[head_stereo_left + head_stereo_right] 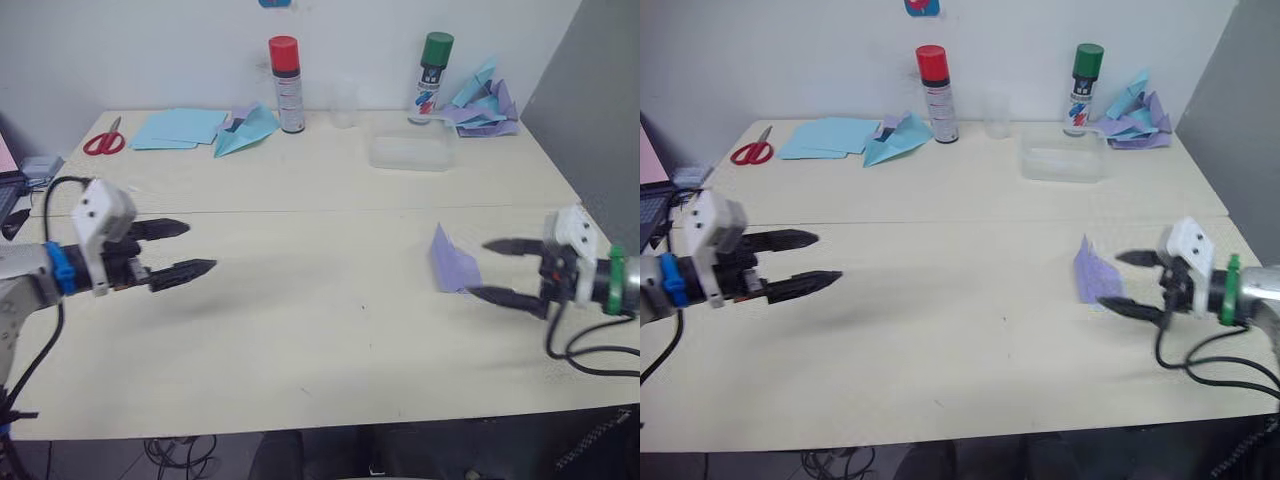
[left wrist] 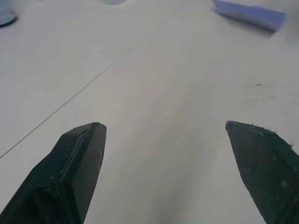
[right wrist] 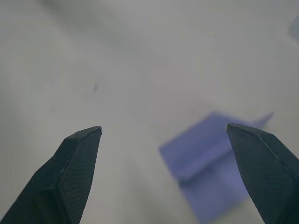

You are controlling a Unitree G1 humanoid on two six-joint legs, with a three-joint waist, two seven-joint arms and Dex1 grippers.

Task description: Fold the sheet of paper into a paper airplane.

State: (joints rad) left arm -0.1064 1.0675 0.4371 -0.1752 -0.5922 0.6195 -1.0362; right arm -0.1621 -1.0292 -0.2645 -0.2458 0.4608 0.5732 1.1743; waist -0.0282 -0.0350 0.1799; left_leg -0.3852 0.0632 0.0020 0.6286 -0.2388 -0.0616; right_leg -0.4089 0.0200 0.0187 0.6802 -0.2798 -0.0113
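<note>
Above table (image 1: 330,330), both hands level, fingers apart: left hand (image 1: 186,250) over bare surface, right hand (image 1: 497,270) beside paper airplane (image 1: 452,262).

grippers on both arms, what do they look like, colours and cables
The left gripper has two black pointed fingers on a white block, with a blue band behind it and a black cable looping off. The right gripper has matching black fingers, a white block, a green band, and black cables trailing beneath.

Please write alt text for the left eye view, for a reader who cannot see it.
A folded lavender paper airplane lies on a pale table, just in front of the open right pincer. The left pincer, also open, hangs over bare tabletop far from it.
</note>
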